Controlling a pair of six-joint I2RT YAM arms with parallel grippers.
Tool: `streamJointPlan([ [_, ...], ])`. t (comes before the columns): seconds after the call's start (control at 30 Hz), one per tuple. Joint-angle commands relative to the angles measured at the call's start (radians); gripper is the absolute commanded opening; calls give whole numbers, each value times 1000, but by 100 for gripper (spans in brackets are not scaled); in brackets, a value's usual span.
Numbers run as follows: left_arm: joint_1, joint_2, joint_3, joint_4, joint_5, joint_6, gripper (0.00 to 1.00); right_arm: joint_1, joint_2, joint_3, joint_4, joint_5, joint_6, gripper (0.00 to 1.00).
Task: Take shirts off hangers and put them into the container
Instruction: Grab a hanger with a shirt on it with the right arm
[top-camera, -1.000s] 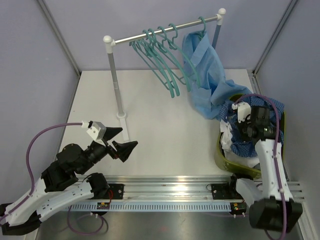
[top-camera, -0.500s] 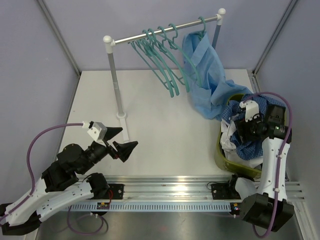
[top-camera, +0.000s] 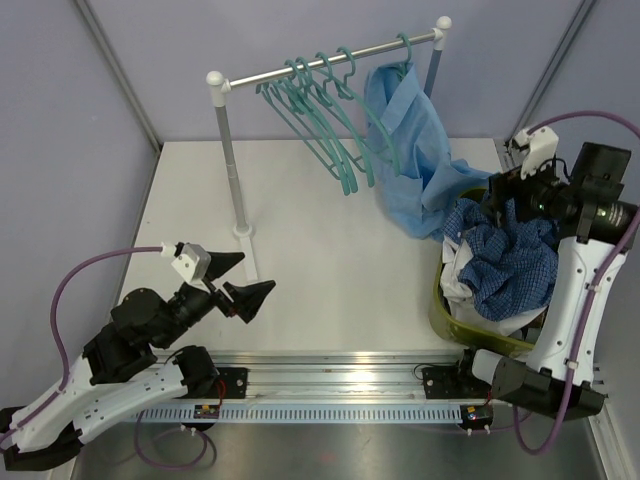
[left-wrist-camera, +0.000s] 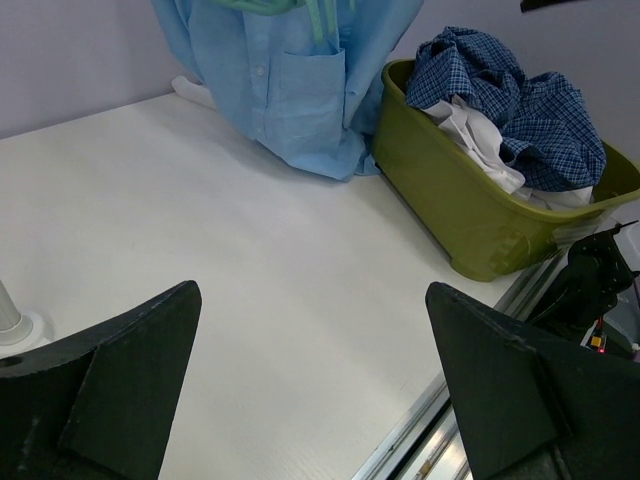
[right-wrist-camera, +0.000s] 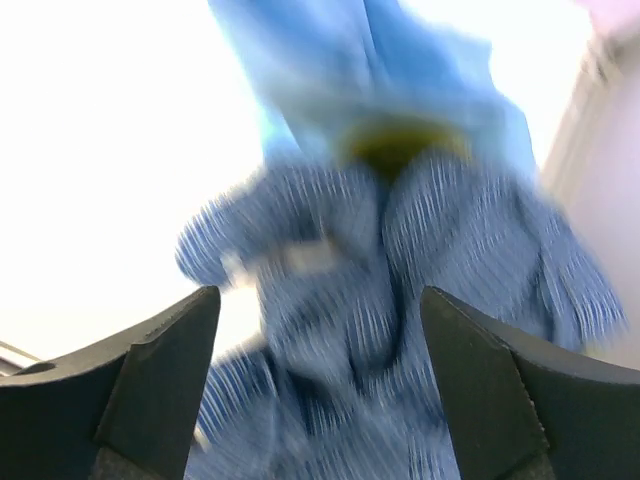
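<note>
On the left arm (top-camera: 150, 320) the jaws stand spread wide over the white tabletop (top-camera: 330, 220), holding nothing. To the right, the olive-green basket (top-camera: 441, 305) holds a dark blue check shirt (top-camera: 515, 262) heaped on a white shirt (top-camera: 458, 275). On the right arm (top-camera: 565, 290) the jaws hang spread and empty above its far end. Beyond, the light blue shirt (top-camera: 410, 140) hangs on 1 teal hanger (top-camera: 404, 45), its hem against the basket, and 4 other hangers (top-camera: 325, 120) share the rail (top-camera: 300, 68).

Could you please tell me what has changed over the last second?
The right gripper rose out of the basket toward the far right, opening above the dark blue checked shirt, which still lies on top in the basket. The left gripper stayed open and still; the light blue shirt still hangs.
</note>
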Motion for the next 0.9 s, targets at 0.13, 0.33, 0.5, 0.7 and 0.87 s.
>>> streamJointPlan([
  [0.13, -2, 25, -21, 88, 5, -48, 99, 169, 282, 394, 337, -282, 518, 84],
  [0.33, -2, 53, -41, 98, -51, -110, 99, 408, 397, 504, 529, 129, 583, 88],
  [0.5, -2, 67, -52, 95, -58, -127, 99, 480, 566, 733, 428, 243, 573, 84],
  [0.7, -2, 50, -63, 79, -55, -136, 99, 540, 698, 819, 331, 408, 500, 74],
  [0.87, -2, 41, -75, 78, -56, -133, 99, 552, 737, 815, 291, 434, 484, 66],
])
